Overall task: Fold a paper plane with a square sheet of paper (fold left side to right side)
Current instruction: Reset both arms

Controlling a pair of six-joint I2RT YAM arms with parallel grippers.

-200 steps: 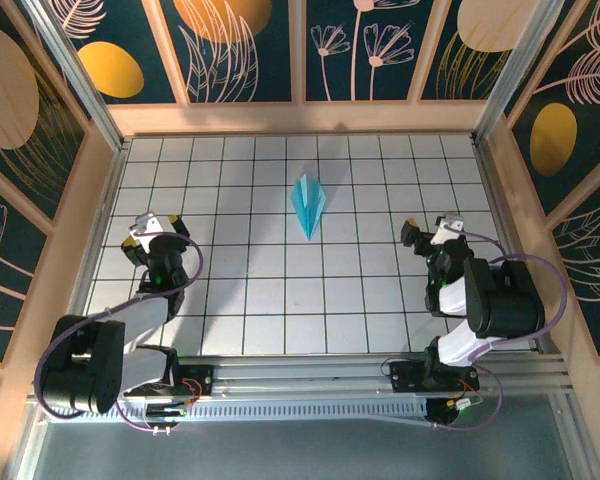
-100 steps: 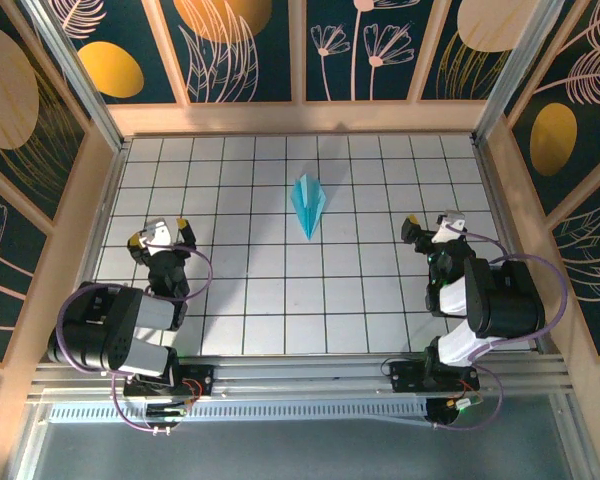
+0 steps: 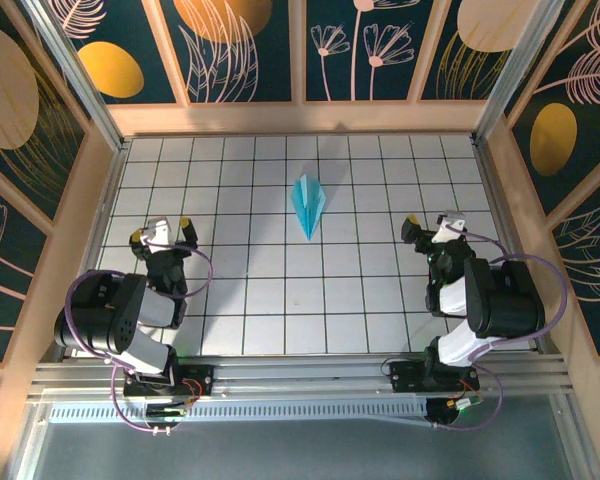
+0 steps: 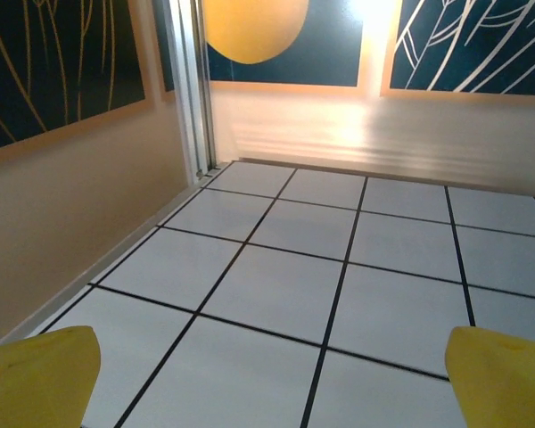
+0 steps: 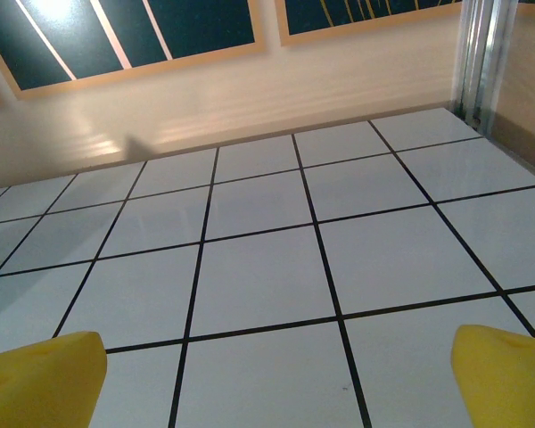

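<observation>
Both grippers gape wide and empty: the left gripper (image 3: 162,234) over the table's (image 3: 380,300) left side, the right gripper (image 3: 432,228) over its right. The paper plane (image 3: 308,205) lies near the table's middle, its creases too small to read. The wrist views crop the yellow fingertips (image 4: 40,374).

White black-gridded table (image 3: 270,310), pale wood rim (image 3: 300,118) round it; dark teal wall panels (image 3: 245,60) with gold leaf prints, aluminium corner posts (image 3: 72,75), glare on far rim.
</observation>
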